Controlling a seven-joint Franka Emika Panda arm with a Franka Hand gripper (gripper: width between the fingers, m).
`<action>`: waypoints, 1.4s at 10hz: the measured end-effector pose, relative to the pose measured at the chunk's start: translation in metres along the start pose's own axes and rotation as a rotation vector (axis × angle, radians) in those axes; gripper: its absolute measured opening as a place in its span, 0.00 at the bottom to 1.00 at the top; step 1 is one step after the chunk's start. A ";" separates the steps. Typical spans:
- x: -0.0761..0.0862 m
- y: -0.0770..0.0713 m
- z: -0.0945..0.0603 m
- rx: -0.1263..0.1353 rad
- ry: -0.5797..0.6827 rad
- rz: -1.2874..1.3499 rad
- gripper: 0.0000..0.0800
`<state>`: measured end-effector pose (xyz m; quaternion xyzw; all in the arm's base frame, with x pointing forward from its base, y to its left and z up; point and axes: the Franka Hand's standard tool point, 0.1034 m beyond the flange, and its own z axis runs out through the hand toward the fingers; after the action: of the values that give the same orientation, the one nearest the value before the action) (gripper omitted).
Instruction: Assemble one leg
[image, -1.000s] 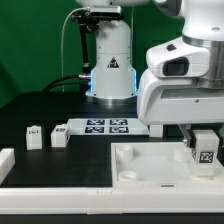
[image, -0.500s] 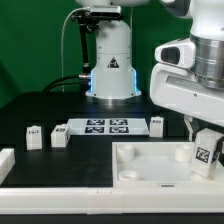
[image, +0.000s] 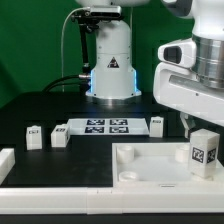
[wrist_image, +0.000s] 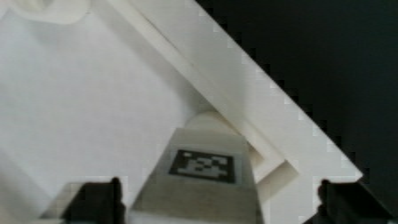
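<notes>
A: Where is the leg (image: 204, 153)?

B: At 3 o'clock in the exterior view, upright, over the slab (image: 150, 160) corner.

A: And the gripper (image: 199, 137)?

B: Directly above it; fingers (wrist_image: 98, 199) look clear of the leg, long axis vertical.

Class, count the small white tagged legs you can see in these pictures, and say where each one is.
4. One leg is at the gripper over the slab; two stand on the table at the exterior view's left; one sits beside the marker board. Others may be hidden.
</notes>
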<state>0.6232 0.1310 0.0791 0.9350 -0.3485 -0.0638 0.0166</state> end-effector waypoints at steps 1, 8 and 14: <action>0.002 0.001 -0.001 0.005 0.004 -0.150 0.74; 0.006 0.011 -0.002 0.005 0.005 -1.214 0.81; 0.007 0.010 -0.002 0.002 0.015 -1.348 0.36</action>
<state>0.6226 0.1190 0.0809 0.9485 0.3113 -0.0535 -0.0254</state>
